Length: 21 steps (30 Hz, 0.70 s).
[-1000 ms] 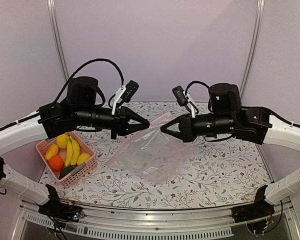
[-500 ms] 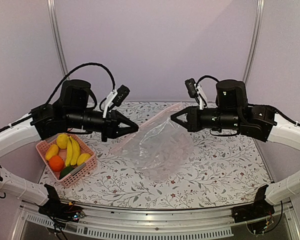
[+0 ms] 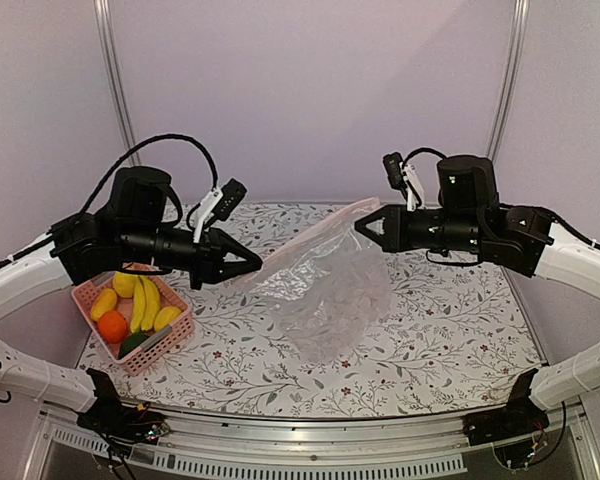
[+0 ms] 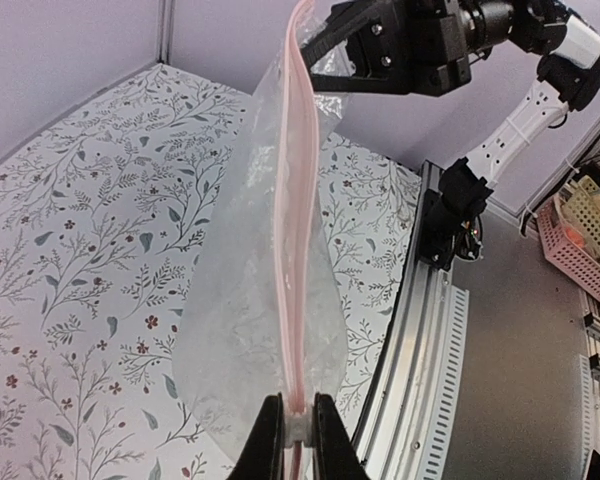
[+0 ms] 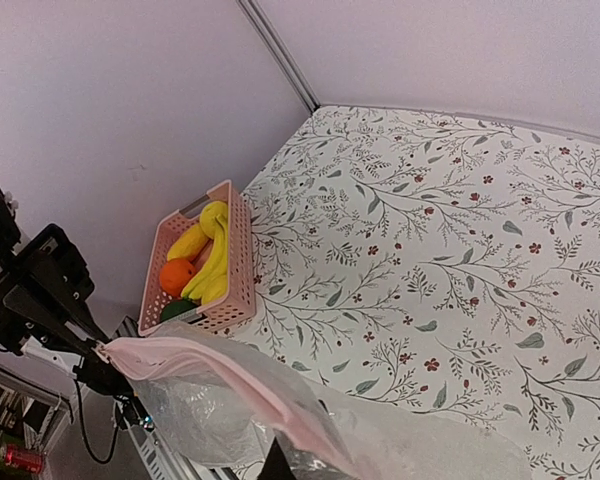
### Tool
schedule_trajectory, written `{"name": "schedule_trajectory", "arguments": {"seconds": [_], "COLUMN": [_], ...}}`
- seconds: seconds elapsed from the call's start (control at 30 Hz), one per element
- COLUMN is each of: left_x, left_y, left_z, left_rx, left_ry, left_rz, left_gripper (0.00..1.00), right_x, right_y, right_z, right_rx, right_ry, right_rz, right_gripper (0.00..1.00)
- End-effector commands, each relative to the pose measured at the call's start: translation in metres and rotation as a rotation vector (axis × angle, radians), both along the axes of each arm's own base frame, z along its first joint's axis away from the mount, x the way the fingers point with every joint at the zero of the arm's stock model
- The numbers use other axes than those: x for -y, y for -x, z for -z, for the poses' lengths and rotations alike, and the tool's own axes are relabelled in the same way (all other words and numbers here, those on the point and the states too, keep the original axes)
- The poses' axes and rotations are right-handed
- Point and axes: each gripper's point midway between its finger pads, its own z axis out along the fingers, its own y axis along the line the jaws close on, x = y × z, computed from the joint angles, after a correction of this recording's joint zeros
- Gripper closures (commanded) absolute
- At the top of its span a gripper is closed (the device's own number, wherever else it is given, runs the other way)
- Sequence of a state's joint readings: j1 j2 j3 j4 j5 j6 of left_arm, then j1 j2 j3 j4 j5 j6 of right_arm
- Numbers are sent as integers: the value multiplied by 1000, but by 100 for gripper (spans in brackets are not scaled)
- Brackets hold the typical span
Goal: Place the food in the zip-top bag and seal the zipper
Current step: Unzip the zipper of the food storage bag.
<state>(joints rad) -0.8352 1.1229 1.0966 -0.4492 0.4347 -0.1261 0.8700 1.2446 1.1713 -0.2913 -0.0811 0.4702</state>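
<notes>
Left fingers (image 4: 265,447) and right fingers (image 3: 379,225) pinch the zip-top bag (image 3: 330,290) (clear, crinkly)

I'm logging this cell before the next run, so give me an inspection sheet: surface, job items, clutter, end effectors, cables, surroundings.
Surface: floral-print table, no spills seen.
Job's things: zip-top bag stretched between both arms, looks empty; its pink zipper taut; food all in the pink basket at the table's left.
Clutter: nothing seen.
End effectors: left end effector shut on one zipper end; right end effector shut on the clear film below the zipper.
Cables: black cable arcs above the left arm, clear of the bag.
Surroundings: plain lilac walls; metal rail along the near edge.
</notes>
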Motion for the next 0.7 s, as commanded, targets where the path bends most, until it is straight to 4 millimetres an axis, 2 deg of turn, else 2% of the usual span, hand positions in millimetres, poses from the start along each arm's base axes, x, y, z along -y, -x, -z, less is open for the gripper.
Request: {"name": "schedule_trajectory", "arguments": {"seconds": [0.0, 0.67], "left_x": [-17, -34], "left_y": [2, 3], "left_z": [20, 32], "left_rx": [-44, -56], "left_ry": [-70, -107], "left_rz": [-25, -85], "left_gripper": [100, 100], "right_x": [19, 22], "right_y": [-15, -15], "right_z": [-9, -8], "right_rx": [37, 51], "right_ry": [19, 47], "right_rz": [84, 69], "right_gripper": [100, 100]}}
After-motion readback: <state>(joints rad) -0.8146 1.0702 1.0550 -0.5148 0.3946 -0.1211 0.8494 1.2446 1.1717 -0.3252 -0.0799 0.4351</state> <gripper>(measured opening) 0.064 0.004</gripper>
